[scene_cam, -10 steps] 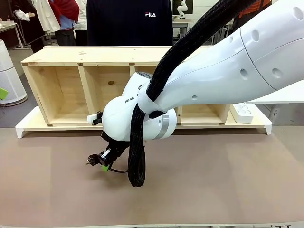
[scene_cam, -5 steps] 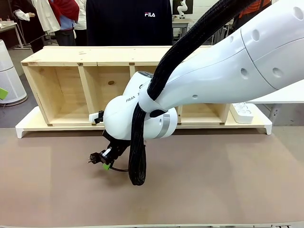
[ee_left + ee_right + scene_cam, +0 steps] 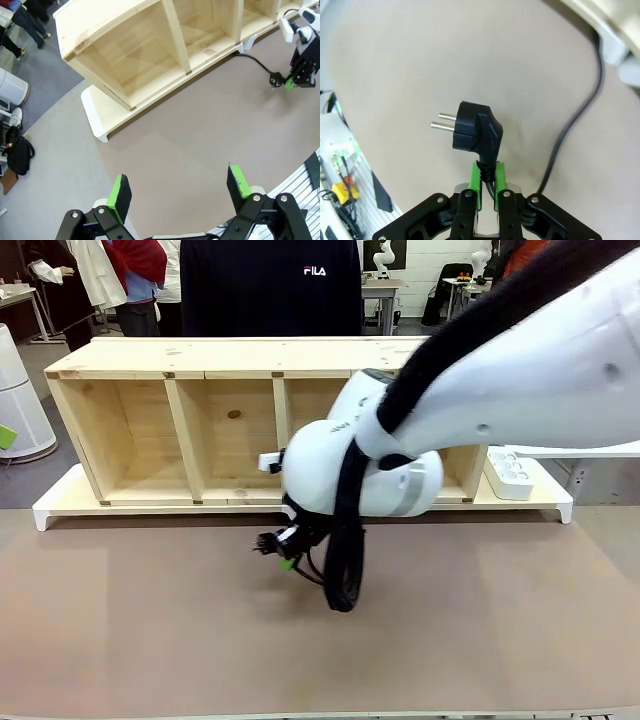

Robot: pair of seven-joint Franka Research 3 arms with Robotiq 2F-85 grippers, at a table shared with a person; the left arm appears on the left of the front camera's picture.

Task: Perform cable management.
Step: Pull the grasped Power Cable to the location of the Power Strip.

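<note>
The left fingers [image 3: 120,192] hang spread wide and empty over the tabletop [image 3: 190,140], with the shelf [image 3: 125,50] at their 12 o'clock. Near the middle, the right fingers [image 3: 476,184] are clamped on the cable [image 3: 574,120] just behind its plug [image 3: 472,132]. In the right wrist view the pins point to 9 o'clock and the cord runs off toward 1 o'clock. A power strip [image 3: 510,478] lies at the shelf's 3 o'clock.

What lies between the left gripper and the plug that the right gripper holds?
Bare brown tabletop separates the left gripper from the plug, as the left wrist view shows.
</note>
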